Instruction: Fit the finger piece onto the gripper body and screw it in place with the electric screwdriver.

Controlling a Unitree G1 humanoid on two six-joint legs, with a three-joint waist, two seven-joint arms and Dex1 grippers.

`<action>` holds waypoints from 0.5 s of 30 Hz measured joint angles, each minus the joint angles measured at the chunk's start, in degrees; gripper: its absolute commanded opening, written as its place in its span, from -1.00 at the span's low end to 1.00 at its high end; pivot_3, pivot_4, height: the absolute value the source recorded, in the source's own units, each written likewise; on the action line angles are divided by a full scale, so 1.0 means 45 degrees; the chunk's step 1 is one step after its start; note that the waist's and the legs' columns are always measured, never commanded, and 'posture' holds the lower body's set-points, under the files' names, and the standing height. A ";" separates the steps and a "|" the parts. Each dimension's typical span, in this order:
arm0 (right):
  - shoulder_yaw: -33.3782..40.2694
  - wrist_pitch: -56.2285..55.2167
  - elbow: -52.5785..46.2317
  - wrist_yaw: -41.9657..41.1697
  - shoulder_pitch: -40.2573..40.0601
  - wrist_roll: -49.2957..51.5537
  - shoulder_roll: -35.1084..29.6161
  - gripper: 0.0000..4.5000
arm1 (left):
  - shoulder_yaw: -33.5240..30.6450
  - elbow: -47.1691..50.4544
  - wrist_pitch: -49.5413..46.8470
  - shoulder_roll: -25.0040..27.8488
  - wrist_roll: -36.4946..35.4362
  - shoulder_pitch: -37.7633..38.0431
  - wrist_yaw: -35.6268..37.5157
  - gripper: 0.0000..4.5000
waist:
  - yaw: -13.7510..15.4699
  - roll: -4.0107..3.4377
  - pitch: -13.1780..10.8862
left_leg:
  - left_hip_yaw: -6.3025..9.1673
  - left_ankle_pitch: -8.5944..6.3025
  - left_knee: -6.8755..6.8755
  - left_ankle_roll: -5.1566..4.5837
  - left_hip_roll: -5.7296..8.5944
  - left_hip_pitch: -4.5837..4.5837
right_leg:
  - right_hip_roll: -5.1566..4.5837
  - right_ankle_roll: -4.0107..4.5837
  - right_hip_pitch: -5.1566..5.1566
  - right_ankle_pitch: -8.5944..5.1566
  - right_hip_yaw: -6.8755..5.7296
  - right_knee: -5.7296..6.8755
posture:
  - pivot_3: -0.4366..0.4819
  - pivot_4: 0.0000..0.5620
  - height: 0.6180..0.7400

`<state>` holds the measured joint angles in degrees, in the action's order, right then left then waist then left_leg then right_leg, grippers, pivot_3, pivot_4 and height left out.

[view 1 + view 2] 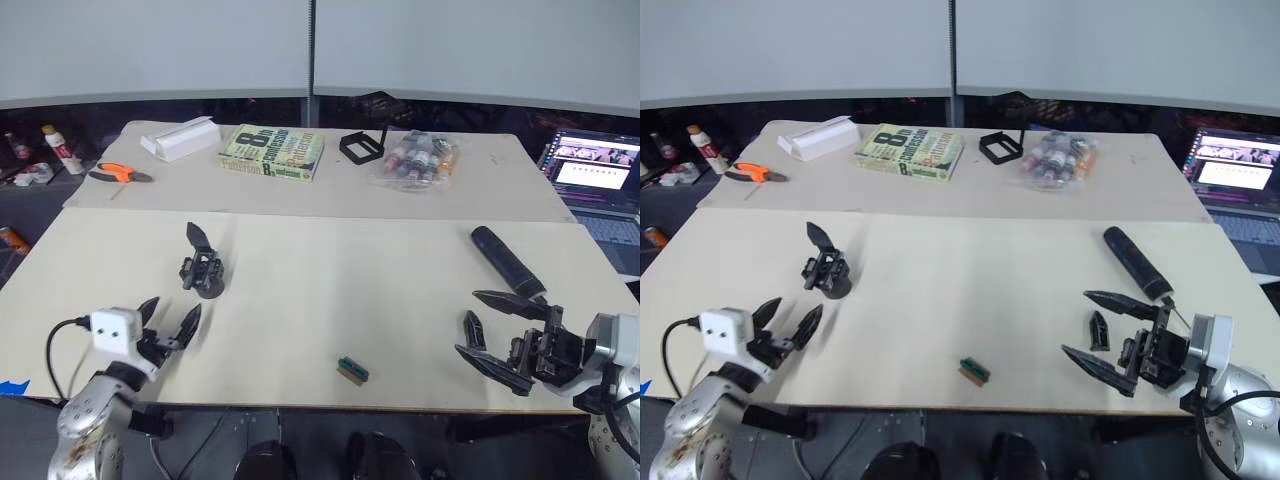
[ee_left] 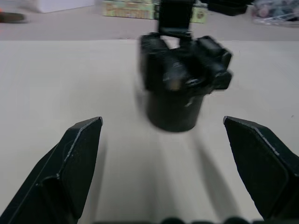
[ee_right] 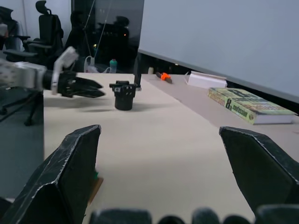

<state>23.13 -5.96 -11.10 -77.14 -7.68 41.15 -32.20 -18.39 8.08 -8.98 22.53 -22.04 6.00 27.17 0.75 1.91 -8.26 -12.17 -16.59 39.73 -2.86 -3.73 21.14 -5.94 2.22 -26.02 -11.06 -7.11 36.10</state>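
Observation:
The gripper body (image 1: pixel 203 270) stands upright on the left half of the light table, its pointed finger up. My left gripper (image 1: pixel 172 312) is open just in front of it, and the left wrist view shows the gripper body (image 2: pixel 180 84) a little beyond the spread fingertips (image 2: pixel 84 140). The finger piece (image 1: pixel 1098 330) lies on the table at the right, below the open fingers of my right gripper (image 1: pixel 1076 322), which do not grip it. The electric screwdriver (image 1: pixel 508 262) lies flat just behind that gripper, untouched.
A small green-and-brown block (image 1: pixel 352 369) sits near the table's front edge. At the back are a white box (image 1: pixel 180 137), orange pliers (image 1: pixel 120 173), a book (image 1: pixel 272 152), a black square frame (image 1: pixel 362 147) and a bag of bottles (image 1: pixel 420 158). A laptop (image 1: pixel 598 180) is at the far right.

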 measured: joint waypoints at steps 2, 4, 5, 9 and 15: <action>-0.0011 -0.0107 0.0127 -0.0098 0.0059 -0.0022 -0.0004 1.00 | 0.0336 -0.0690 -0.0013 0.0069 0.0398 -0.0737 -0.0093 0.95 | -0.0046 -0.0003 0.0002 | 0.0000 0.0004 -0.0001 0.0008 -0.0013 -0.0004 | 0.0019 -0.0005 -0.0002 -0.0004 0.0002 0.0004 | -0.05 -0.47 1.00; -0.0010 -0.0268 0.0282 -0.0214 0.0133 -0.0027 -0.0014 1.00 | 0.0537 -0.1445 0.0002 0.0186 0.0766 -0.1332 -0.0147 0.95 | -0.0066 -0.0004 0.0002 | 0.0000 0.0003 -0.0002 0.0015 -0.0024 -0.0004 | 0.0037 0.0001 -0.0005 -0.0002 0.0004 0.0002 | -0.05 -0.47 1.00; -0.0005 -0.0299 0.0372 -0.0256 0.0168 -0.0028 -0.0015 1.00 | 0.0586 -0.1666 0.0018 0.0228 0.0872 -0.1478 -0.0139 0.95 | -0.0067 -0.0004 0.0002 | 0.0000 0.0003 -0.0001 0.0015 -0.0027 -0.0002 | 0.0040 0.0008 -0.0007 0.0001 0.0003 0.0001 | -0.05 -0.47 1.00; 0.0011 -0.0508 0.0525 -0.0340 0.0145 -0.0079 -0.0018 1.00 | 0.0776 -0.2517 0.0137 0.0415 0.1131 -0.1984 -0.0002 0.95 | -0.0023 -0.0004 0.0002 | -0.0001 0.0003 0.0002 0.0015 -0.0024 0.0000 | 0.0035 0.0022 -0.0007 0.0009 0.0004 0.0001 | -0.05 -0.47 1.00; 0.0035 -0.0822 0.0613 -0.0342 0.0025 -0.0121 -0.0014 1.00 | 0.1133 -0.3624 0.0788 0.0429 0.1403 -0.2758 0.0486 0.58 | 0.0014 -0.0021 0.0012 | 0.0001 0.0002 0.0003 0.0014 -0.0016 0.0000 | 0.0010 0.0020 -0.0006 0.0009 0.0000 0.0002 | -0.05 -0.47 1.00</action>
<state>23.29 -9.67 -8.34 -78.68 -7.57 40.60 -32.26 -13.29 -8.22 -5.44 24.46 -15.72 -6.41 29.36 0.82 1.82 -8.21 -12.16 -16.58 39.74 -2.80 -3.80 21.14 -5.90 2.31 -26.04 -11.03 -7.11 36.11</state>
